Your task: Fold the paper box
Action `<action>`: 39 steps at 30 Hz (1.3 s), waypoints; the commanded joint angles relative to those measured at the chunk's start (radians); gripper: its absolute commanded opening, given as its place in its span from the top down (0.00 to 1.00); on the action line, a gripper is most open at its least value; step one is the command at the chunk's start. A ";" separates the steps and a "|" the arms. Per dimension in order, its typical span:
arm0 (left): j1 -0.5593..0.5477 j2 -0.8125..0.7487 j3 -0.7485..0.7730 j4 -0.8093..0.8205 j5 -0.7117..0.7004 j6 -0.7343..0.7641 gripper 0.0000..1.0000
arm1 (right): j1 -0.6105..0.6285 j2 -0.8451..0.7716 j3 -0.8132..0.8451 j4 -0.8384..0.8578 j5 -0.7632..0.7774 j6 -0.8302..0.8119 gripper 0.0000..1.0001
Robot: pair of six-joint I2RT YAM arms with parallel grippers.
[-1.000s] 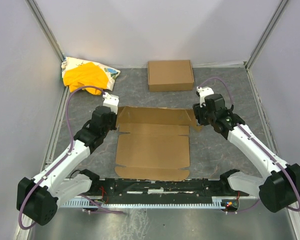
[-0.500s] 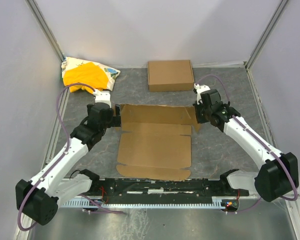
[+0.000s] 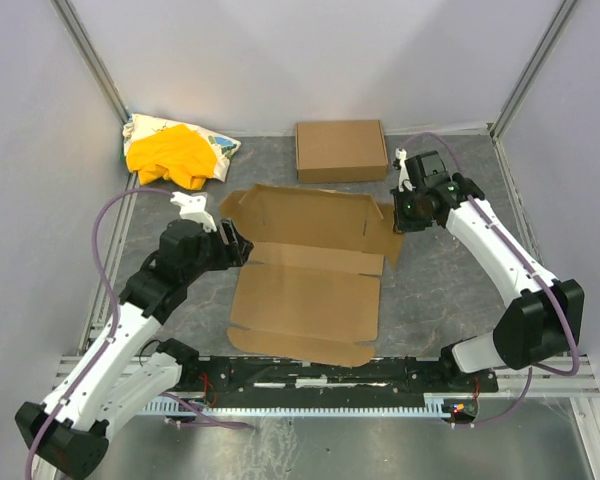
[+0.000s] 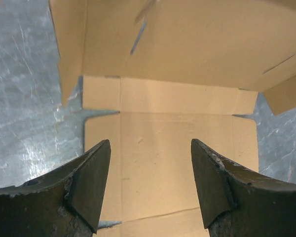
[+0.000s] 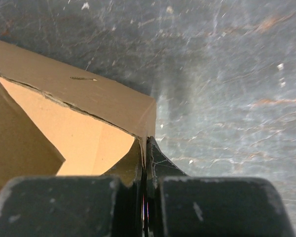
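The paper box lies unfolded in the middle of the table, its near panels flat and its far panel raised. My right gripper is shut on the far panel's right corner; the right wrist view shows the cardboard edge pinched between the closed fingertips. My left gripper hovers at the box's left side, open. In the left wrist view its fingers stand wide apart above the flat cardboard, with nothing between them.
A neat shallow brown carton sits at the back, just behind the raised panel. A yellow cloth bundle lies in the back left corner. Walls enclose the table on the left, right and back.
My left gripper opened, let go of the box's left edge and drew back over it. My right gripper shut on the right corner.
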State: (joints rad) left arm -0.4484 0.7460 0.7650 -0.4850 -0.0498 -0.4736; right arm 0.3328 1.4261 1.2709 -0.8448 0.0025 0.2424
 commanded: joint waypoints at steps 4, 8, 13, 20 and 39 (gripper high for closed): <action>0.002 0.042 -0.040 0.005 0.007 -0.033 0.17 | -0.107 0.007 -0.008 -0.011 -0.362 0.089 0.99; 0.002 0.115 -0.057 0.093 -0.023 -0.010 0.09 | -0.141 0.056 -0.013 0.001 -0.447 0.093 0.99; 0.001 0.253 -0.043 0.200 -0.063 0.045 0.07 | -0.144 0.140 0.005 -0.025 -0.473 0.032 0.99; 0.002 0.447 -0.007 0.386 -0.175 0.145 0.08 | -0.145 0.186 -0.011 -0.009 -0.465 -0.013 0.99; 0.171 0.893 0.258 0.483 0.025 0.146 0.16 | -0.146 0.143 -0.040 -0.029 -0.377 -0.075 0.98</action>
State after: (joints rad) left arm -0.3260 1.6360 1.0393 -0.0208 -0.1509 -0.2424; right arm 0.1886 1.6043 1.2388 -0.8722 -0.3969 0.2016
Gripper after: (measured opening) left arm 0.847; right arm 0.026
